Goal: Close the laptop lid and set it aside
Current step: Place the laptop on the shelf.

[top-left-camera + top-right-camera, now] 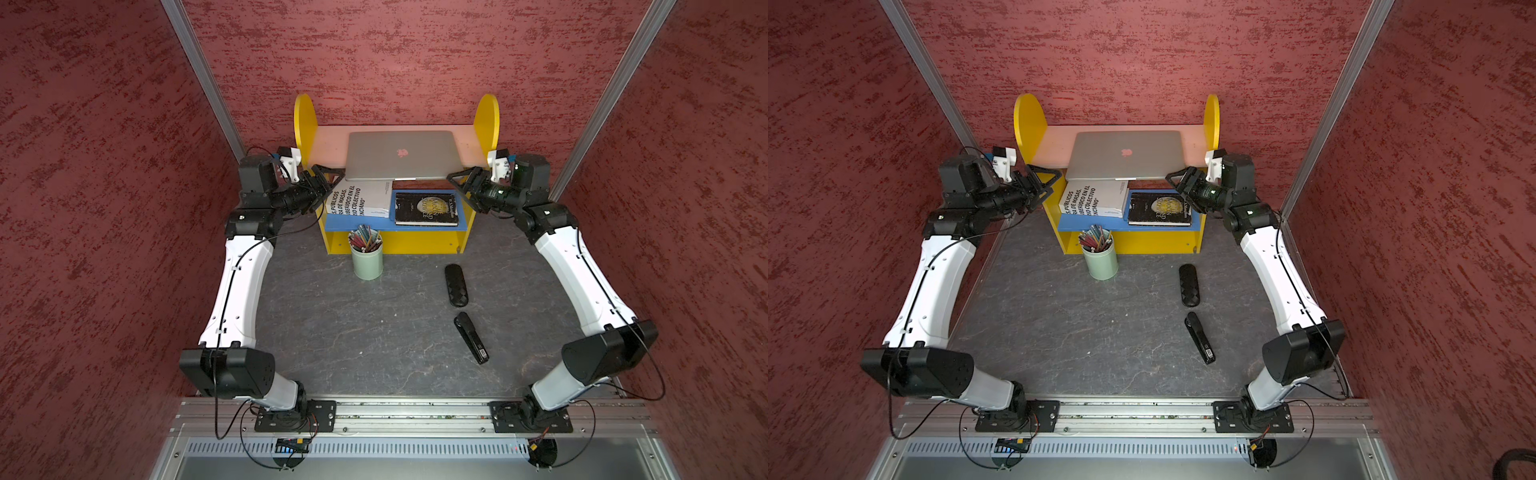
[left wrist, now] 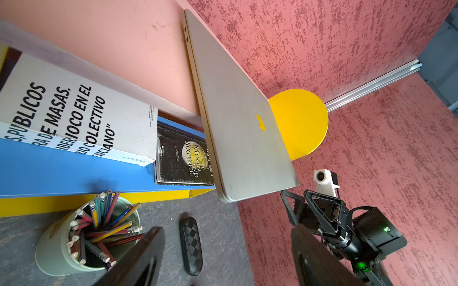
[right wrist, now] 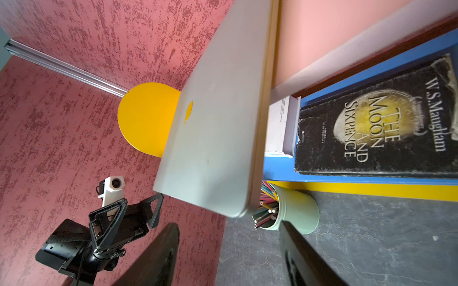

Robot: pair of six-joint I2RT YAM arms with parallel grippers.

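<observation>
The thin silver-grey aluminium laptop [image 1: 401,156], its lid [image 1: 1125,160] down, is lying on the pink top shelf [image 1: 328,143], front edge overhanging. My left hand [image 1: 332,179] and right hand [image 1: 457,183] are gaping empty beside its corners; I am closing them to grasp it, avoiding nudges.

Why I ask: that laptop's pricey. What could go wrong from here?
1. The laptop juts past the pink shelf's front edge and neither the left gripper nor the right gripper, both open, holds it; a nudge might tip it toward the pencil cup.
2. Uneven closing at its front corners could skew it.
</observation>
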